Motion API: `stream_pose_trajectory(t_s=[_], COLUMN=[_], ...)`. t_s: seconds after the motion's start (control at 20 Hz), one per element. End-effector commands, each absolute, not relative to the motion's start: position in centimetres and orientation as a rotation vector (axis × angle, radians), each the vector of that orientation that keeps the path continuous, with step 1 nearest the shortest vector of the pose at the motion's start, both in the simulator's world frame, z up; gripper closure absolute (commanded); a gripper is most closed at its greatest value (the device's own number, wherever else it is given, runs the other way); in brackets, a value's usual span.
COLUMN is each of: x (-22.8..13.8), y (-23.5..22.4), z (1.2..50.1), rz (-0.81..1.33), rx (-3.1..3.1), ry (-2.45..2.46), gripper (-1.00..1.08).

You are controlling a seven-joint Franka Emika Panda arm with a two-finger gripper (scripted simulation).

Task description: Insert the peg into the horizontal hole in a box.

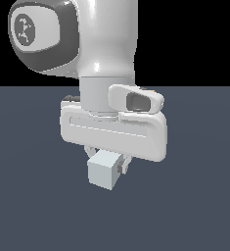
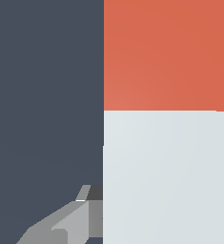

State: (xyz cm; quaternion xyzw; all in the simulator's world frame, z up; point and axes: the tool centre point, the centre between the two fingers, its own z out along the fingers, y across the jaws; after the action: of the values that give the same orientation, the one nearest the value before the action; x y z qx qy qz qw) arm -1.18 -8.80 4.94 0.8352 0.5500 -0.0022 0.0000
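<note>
We have the long square grey-white, red-ended peg (image 2: 166, 143) clamped in the white gripper (image 1: 106, 164), above the floor. The box is seemingly out of frame; next, align with its hole.

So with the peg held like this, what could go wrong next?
1. The box and its hole appear in neither view, so aiming the peg cannot be checked from here.
2. In the wrist view the peg fills most of the frame, which may hide the hole on approach.
3. The end effector seems to grip one short stretch, so contact could twist the peg.
</note>
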Motion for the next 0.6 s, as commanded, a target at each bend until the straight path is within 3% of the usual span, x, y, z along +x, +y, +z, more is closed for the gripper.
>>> stream_pose_trajectory(t_s=[0.0, 0.55], x=[0.7, 7.4], y=[-8.2, -4.4], z=[5.8, 8.6], rz=[-0.002, -0.002], rx=[2.561, 2.275], ry=[1.814, 2.163], gripper=[1.08, 1.08])
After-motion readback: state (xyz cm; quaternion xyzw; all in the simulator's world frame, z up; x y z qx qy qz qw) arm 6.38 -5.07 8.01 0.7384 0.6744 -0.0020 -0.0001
